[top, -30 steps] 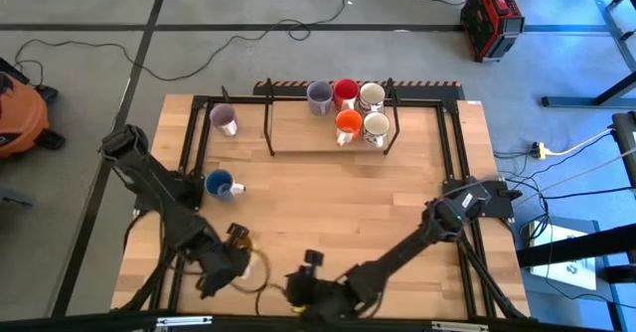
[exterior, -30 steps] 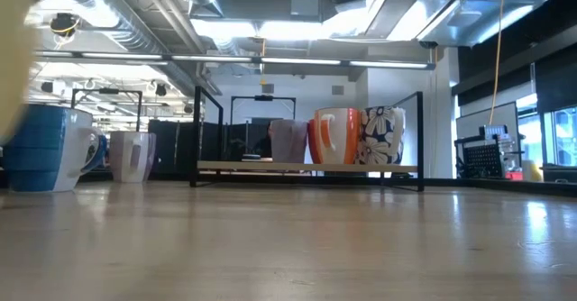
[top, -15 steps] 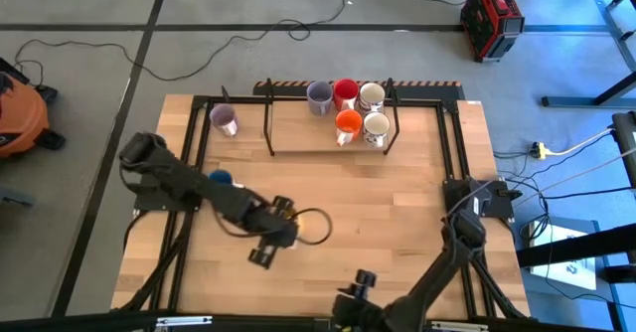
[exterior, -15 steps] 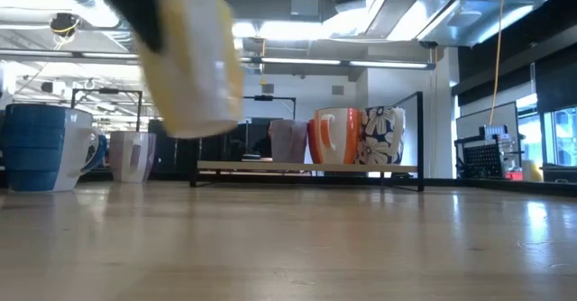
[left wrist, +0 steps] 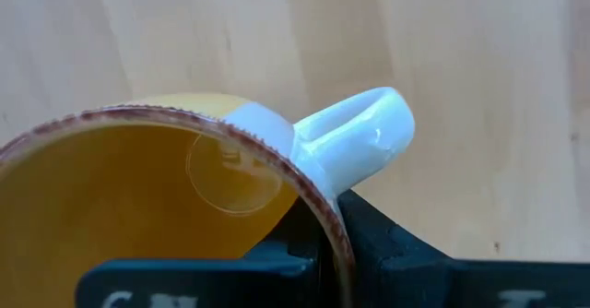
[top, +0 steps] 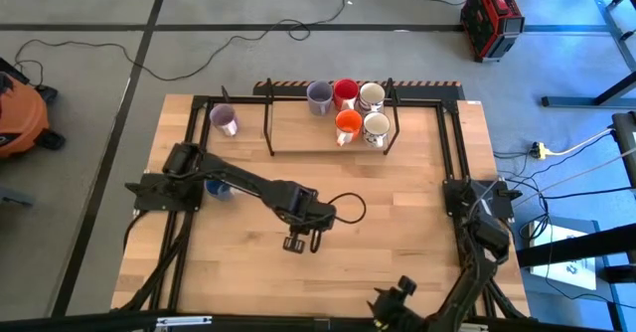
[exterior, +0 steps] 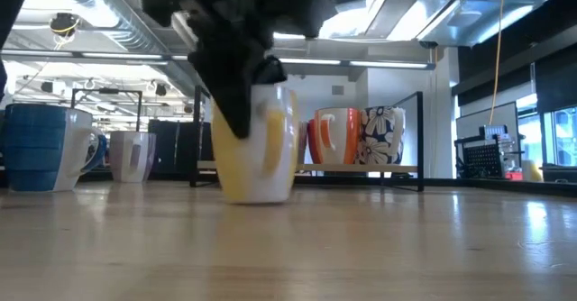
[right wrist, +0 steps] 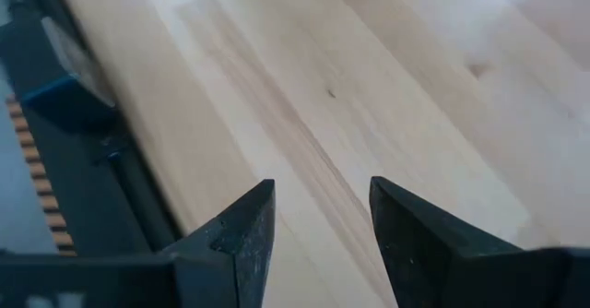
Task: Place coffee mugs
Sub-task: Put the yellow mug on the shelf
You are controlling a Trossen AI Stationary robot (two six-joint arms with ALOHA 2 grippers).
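Observation:
A yellow-orange mug [exterior: 255, 152] with a white handle [left wrist: 355, 142] stands upright near the table's middle. Its base is at the table top, and my left gripper [top: 302, 228] is shut on its rim from above. In the high view the gripper hides this mug. A blue mug [top: 216, 187] and a lilac mug [top: 224, 120] stand on the table at the left. Lilac [top: 319, 96], red [top: 345, 92], cream [top: 371, 95], orange [top: 348, 125] and flowered white [top: 376, 128] mugs stand on the far shelf. My right gripper [right wrist: 321, 220] is open over bare wood at the near edge. My left gripper pinches the mug's rim [left wrist: 324, 218] right beside the handle, one finger [left wrist: 300, 248] inside the mug and one [left wrist: 378, 243] outside. The fingers come from above, pointing steeply down. The mug stands upright; its base rests on the table.
A low black-framed shelf [top: 298, 138] runs along the far edge. Black frame rails [top: 452, 153] border the table's sides. A cable loop [top: 350, 211] trails from my left wrist. Bare wood lies between the yellow mug and the shelf.
My left gripper has carried the yellow-orange mug from the near left corner toward the table's middle and lowered it to the table top, upright. My right gripper has travelled along the near edge toward the right, staying open.

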